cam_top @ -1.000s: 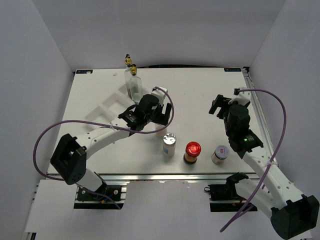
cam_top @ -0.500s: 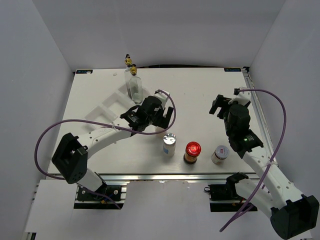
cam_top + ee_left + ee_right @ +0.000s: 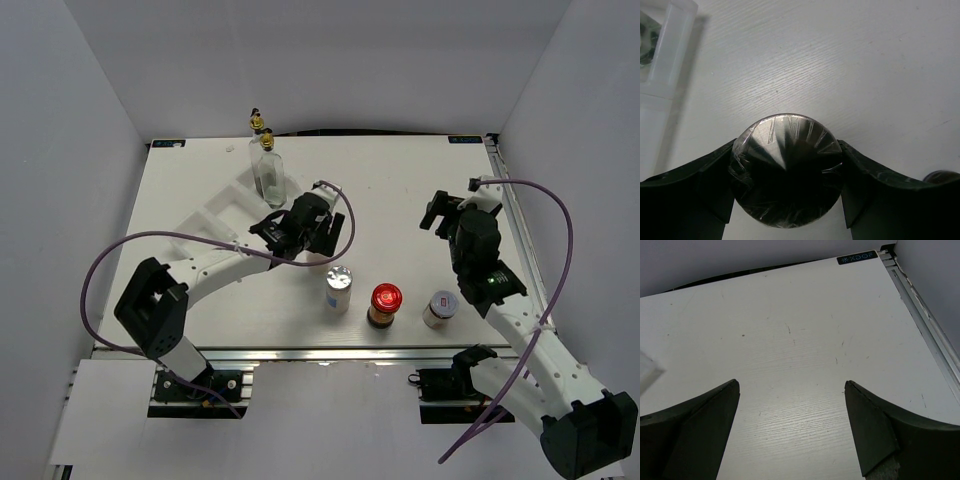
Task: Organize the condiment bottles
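Note:
My left gripper [image 3: 320, 243] is shut on the silver lid of a white shaker [image 3: 786, 170], which fills the space between its two fingers; in the top view the shaker is mostly hidden under the gripper. A second silver-lidded shaker [image 3: 338, 288], a red-lidded brown jar [image 3: 385, 303] and a small white-lidded jar [image 3: 441, 307] stand in a row near the front edge. Two clear glass cruets [image 3: 268, 168] with gold-black pourers stand at the far end of the white rack [image 3: 215, 222]. My right gripper [image 3: 440, 212] is open and empty over bare table [image 3: 795, 385].
The white compartmented rack runs diagonally at the left and shows in the left wrist view's top left corner [image 3: 662, 55]. A metal rail [image 3: 930, 320] edges the table on the right. Grey walls enclose the back and sides.
My left gripper has shifted a little to the right, still holding the shaker. The right arm and the other bottles have not moved.

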Available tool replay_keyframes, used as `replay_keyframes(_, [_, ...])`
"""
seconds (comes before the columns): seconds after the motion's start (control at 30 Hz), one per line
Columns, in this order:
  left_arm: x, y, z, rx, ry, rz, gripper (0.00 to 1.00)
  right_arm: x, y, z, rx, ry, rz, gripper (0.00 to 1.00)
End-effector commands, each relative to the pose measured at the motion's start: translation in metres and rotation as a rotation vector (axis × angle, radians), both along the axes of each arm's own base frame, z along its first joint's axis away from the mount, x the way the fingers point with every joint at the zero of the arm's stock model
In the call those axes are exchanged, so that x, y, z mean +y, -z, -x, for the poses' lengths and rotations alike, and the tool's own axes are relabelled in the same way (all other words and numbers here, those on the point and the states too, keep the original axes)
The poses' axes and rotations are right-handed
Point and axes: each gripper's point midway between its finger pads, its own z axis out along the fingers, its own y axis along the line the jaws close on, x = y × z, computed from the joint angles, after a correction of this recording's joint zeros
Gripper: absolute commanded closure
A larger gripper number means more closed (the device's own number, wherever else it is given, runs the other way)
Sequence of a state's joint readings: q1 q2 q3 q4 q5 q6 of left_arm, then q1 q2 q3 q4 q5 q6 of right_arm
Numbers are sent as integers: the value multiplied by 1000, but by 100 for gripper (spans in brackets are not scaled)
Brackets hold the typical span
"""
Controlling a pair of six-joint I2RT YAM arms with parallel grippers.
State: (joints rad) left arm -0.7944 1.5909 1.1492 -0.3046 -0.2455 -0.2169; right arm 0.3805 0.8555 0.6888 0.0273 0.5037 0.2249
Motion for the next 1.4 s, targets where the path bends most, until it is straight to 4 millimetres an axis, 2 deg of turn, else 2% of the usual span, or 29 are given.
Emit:
replay_keyframes(0.0, [18, -52, -12, -116, -119, 30, 65, -6, -17, 0, -69, 28, -9, 11])
replay_keyframes(0.17, [66, -89, -23, -229, -370, -3, 73, -10, -17, 1, -75, 43, -9, 10])
replay_keyframes(0.27, [106, -104, -37, -267, -505, -3, 73, -11, -17, 1, -75, 48, -4, 11])
replay_keyframes(0.33, [124, -109, -45, -269, -560, 18, 73, -13, -17, 1, -75, 56, -1, 11])
replay_keyframes(0.37, [142, -114, -53, -272, -602, 37, 73, -13, -15, 1, -71, 56, 1, 11])
replay_keyframes(0.43, [150, -120, -61, -275, -604, 90, 73, -13, -16, 1, -72, 58, 2, 10])
replay_keyframes(0.47, [164, -125, -68, -288, -633, 102, 73, -13, -16, 1, -75, 57, 2, 11])
replay_keyframes(0.53, [170, -136, -75, -319, -646, 115, 72, -14, -15, 1, -71, 60, 4, 11])
replay_keyframes(0.63, [180, -142, -86, -334, -671, 113, 72, -15, -12, 0, -64, 68, 12, 11])
replay_keyframes(0.8, [204, -138, -109, -331, -744, 113, 72, -17, -11, -1, -58, 76, 16, 11])
replay_keyframes(0.93, [219, -121, -127, -289, -782, 88, 72, -18, -8, -3, -51, 83, 30, 11])
replay_keyframes(0.97, [226, -122, -131, -289, -795, 89, 72, -18, -7, -3, -45, 86, 33, 11])
replay_keyframes(1.13, [236, -108, -145, -266, -790, 93, 71, -21, -2, -6, -34, 99, 44, 11])
replay_keyframes(1.37, [251, -79, -166, -247, -799, 111, 68, -30, 4, -10, -18, 143, 71, 10])
